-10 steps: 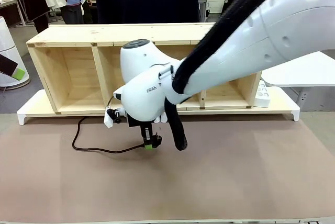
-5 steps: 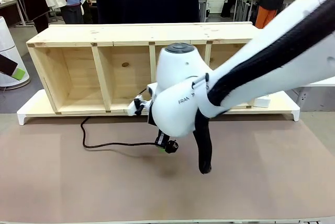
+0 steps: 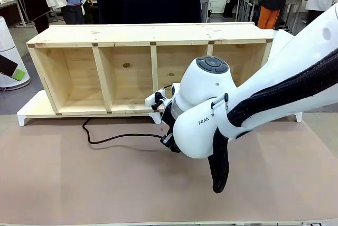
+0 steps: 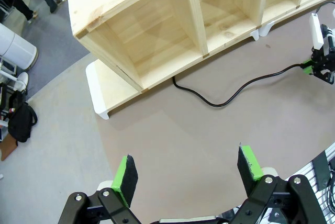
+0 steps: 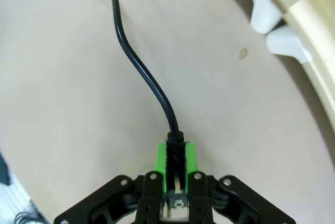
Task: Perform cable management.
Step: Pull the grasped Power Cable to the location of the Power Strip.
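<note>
Cable (image 5: 137, 67) is clamped at its end in the right end effector (image 5: 176, 157), bottom centre of its wrist view, and trails toward the upper left across the counter (image 5: 57, 109). Left end effector (image 4: 187, 172) hangs with fingers apart, wooden shelf (image 4: 157, 20) in its upper frame.

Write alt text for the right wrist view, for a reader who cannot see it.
The right claw is shut on the end of a black cable, which snakes away across the brown table. A wooden shelf shows at top right.
</note>
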You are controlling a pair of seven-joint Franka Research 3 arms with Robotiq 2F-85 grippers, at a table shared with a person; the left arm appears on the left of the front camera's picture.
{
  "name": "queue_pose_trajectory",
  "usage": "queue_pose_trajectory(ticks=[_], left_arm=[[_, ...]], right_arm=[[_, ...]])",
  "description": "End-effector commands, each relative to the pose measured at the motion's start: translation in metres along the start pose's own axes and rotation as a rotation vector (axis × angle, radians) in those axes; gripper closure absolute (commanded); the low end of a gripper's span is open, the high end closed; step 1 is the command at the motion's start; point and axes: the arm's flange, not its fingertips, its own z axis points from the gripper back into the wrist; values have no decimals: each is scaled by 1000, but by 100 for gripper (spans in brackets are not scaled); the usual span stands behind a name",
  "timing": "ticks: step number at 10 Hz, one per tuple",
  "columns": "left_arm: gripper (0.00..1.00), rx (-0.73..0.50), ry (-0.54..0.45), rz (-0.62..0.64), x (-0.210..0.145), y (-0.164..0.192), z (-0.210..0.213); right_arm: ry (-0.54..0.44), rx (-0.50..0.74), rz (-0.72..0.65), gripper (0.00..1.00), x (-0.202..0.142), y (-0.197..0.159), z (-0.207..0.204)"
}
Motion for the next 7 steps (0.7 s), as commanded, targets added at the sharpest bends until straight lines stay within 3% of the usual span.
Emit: queue_pose_trajectory(ticks=[1, 2, 7], left_arm=[[0, -4, -1, 5, 0, 1, 0], [0, -4, -1, 5, 0, 1, 0], [0, -4, -1, 5, 0, 1, 0]], right_arm=[[-24, -16, -13, 84, -13, 3, 0], [-19, -7, 48, 84, -12, 6, -1], [-7, -4, -3, 84, -5, -1, -2]])
